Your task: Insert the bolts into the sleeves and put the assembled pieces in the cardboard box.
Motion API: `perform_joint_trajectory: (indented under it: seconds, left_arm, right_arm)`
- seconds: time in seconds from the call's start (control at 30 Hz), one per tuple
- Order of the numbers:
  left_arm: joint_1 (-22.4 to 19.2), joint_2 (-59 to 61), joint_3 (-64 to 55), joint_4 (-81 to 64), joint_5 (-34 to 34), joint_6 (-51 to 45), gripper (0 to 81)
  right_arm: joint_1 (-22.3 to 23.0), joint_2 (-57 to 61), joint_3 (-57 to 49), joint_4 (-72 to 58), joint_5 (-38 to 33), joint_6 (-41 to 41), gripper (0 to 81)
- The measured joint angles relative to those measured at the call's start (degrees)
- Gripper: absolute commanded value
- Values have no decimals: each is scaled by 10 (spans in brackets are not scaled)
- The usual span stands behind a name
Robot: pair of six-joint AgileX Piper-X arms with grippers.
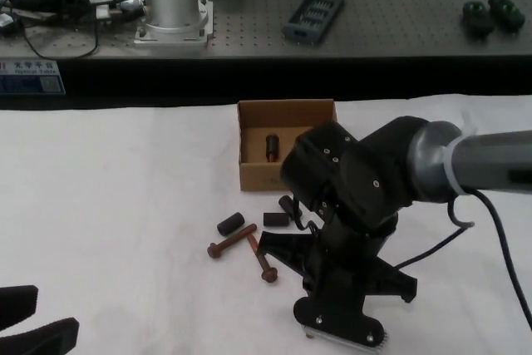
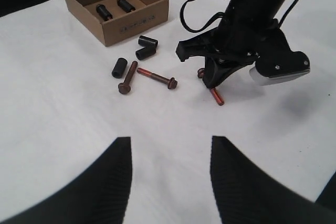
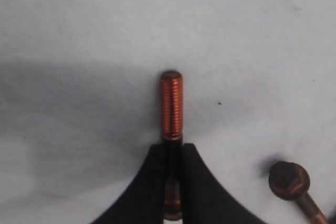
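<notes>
Copper-coloured and threaded, a metal bolt (image 3: pixel 171 106) is pinched between the two black fingers of the right hand (image 3: pixel 171 151), which points down at the white cloth-covered desk (image 1: pixel 125 205) near its middle. The bolt's threaded end juts out past the fingertips, and its head shows on the other side of them. It sits low at the cloth; whether it touches cannot be told. The hexagonal head of a second copper bolt (image 3: pixel 290 180) lies just beside this hand.

Farther toward the desk's left edge lie two loose copper bolts (image 2: pixel 127 77), close together. Three short black cylindrical sleeves (image 2: pixel 119 67) lie near them, on the side toward the brown cardboard box (image 2: pixel 137 22). That open box stands beyond the right hand, toward the desk's far edge. Two assembled pieces (image 2: pixel 103 10), each a black sleeve with a bolt in it, lie side by side on its floor.

The left hand (image 2: pixel 169 148) hangs by the desk's near edge toward the left corner. Its fingers are spread wide and hold nothing, and it is well apart from the loose parts.
</notes>
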Motion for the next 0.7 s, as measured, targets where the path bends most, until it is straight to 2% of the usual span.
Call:
perform_joint_trajectory:
  seconds: [0.07,0.1,0.13,0.17,0.37,0.57,0.7]
  left_arm:
    - [0,0,0,0,0,0,344]
    - [0,0,0,0,-1,0,344]
    - [0,0,0,0,-1,0,344]
    - [0,0,0,0,-3,0,344]
    - [0,0,0,0,-5,-5,344]
    - [0,0,0,0,-5,-37,344]
    - [0,0,0,0,-5,-55,344]
  right_arm:
    - [-1,6,3,-24,4,-1,227]
    - [-1,7,3,-32,15,0,330]
    - [-1,7,3,-47,15,4,393]
    - [-1,7,3,-47,15,4,417]
    - [4,4,3,-50,39,29,348]
    - [7,-27,15,-14,73,78,349]
    - [10,-76,19,12,78,140,349]
